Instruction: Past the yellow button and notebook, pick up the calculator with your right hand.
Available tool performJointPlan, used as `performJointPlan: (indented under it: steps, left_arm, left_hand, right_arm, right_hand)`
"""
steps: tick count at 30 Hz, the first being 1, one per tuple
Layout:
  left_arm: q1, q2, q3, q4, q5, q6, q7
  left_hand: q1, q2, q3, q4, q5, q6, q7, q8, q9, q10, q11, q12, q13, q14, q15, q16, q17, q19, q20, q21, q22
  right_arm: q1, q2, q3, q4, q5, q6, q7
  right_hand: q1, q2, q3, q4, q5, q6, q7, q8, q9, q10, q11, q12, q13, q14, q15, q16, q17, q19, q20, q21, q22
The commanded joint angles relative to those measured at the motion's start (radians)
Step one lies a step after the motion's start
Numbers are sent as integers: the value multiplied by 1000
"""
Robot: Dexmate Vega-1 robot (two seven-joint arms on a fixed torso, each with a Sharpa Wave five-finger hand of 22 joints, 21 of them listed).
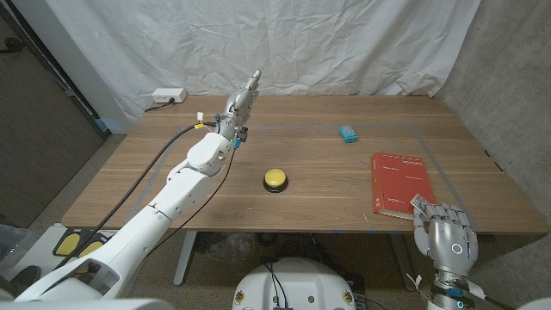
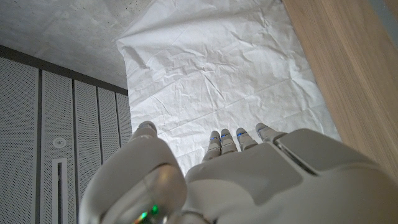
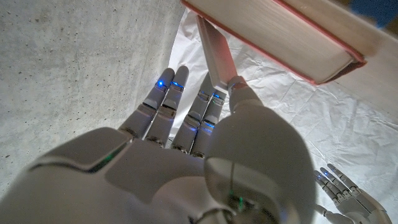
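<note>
Wooden surface (image 1: pixel 301 185) w/ tape lines marking a rectangle. Yellow button (image 1: pixel 275 178) sits near the middle, toward the front. Red notebook (image 1: pixel 399 184) lies flat on the robot's right side, front right, long axis running roughly front-to-back, its near end close to the surface's front edge. Calculator (image 1: pixel 348 133), small & blue-teal, lies flat further back, past both button and notebook, a bit right of centre, well apart from each; its long axis looks slightly diagonal, too small to tell which end is the top. White power strip (image 1: pixel 169 96) at the far left back corner w/ a cable; white sheet (image 1: pixel 258 43) hangs behind. Right robot hand (image 1: pixel 444 234) is at the front right edge, just beside the notebook's near corner, fingers apart & reaching up, holding a small white card between thumb & finger; in the right wrist view the notebook's page edge (image 3: pixel 267 43) shows just past the fingertips (image 3: pixel 166 81), can't tell if touching. So notebook stands between this hand and the calculator. Left robot hand (image 1: pixel 244 96) is raised over the back left-centre, arm stretched out, fingers extended & lying close together, nothing in them; left wrist view shows its fingers (image 2: pixel 230 142) pointing at the sheet.
</note>
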State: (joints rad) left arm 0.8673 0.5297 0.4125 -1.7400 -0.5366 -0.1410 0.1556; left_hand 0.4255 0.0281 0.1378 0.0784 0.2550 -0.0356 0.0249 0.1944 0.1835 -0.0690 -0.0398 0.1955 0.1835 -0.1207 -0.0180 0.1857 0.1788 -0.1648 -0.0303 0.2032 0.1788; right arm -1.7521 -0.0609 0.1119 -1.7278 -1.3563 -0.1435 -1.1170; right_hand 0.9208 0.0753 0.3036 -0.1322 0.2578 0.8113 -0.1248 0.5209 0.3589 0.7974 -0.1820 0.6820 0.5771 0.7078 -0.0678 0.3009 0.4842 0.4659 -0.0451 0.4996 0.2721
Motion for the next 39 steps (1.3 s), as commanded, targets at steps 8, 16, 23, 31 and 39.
performJointPlan:
  steps: [8,16,23,31,39]
  left_arm:
    - [-17,-3,-6,32,-13,-8,-16]
    - [-28,-8,-5,53,-19,-10,-25]
    - [-34,-6,-5,57,-20,-5,-28]
    - [-41,-2,-7,54,-21,0,-29]
    - [-40,-3,-7,56,-23,-3,-30]
  left_hand:
    - [0,10,-5,2,-1,-3,-5,2,4,-6,-3,4,3,-11,1,0,2,-12,-34,1,6]
    - [0,11,-6,2,-2,-3,-4,2,4,-6,-4,5,3,-11,1,0,2,-12,-34,1,6]
    - [1,11,-7,1,-2,-4,-4,2,4,-7,-4,4,3,-12,1,0,2,-13,-34,0,6]
    - [1,12,-8,1,-1,-3,-4,2,4,-7,-3,4,3,-12,1,0,2,-13,-34,1,6]
    - [2,12,-9,1,-2,-3,-4,2,4,-6,-3,5,3,-12,2,0,2,-13,-34,1,6]
  right_arm:
    - [-12,-98,-80,-55,60,-127,0]
    - [-23,-137,-111,-85,90,-187,0]
    - [-28,-177,-139,-106,119,-235,0]
    - [-25,-219,-171,-127,154,-285,0]
    - [-29,-271,-198,-154,196,-316,0]
  right_hand:
    - [107,79,3,-4,-20,49,-39,114,41,49,-6,17,-25,34,-167,12,14,17,-148,27,14]
    - [112,78,1,-3,-25,52,-37,116,44,61,-7,19,-35,45,-168,13,19,20,-148,38,20]
    - [109,80,-2,3,-30,41,-37,116,53,54,-10,23,-29,49,-166,9,20,15,-151,45,24]
    - [107,85,-4,11,-35,37,-34,121,69,51,-11,33,-17,53,-166,4,23,14,-149,56,30]
    - [108,85,-5,13,-37,39,-33,127,80,50,-8,40,-10,57,-167,2,26,16,-148,65,34]
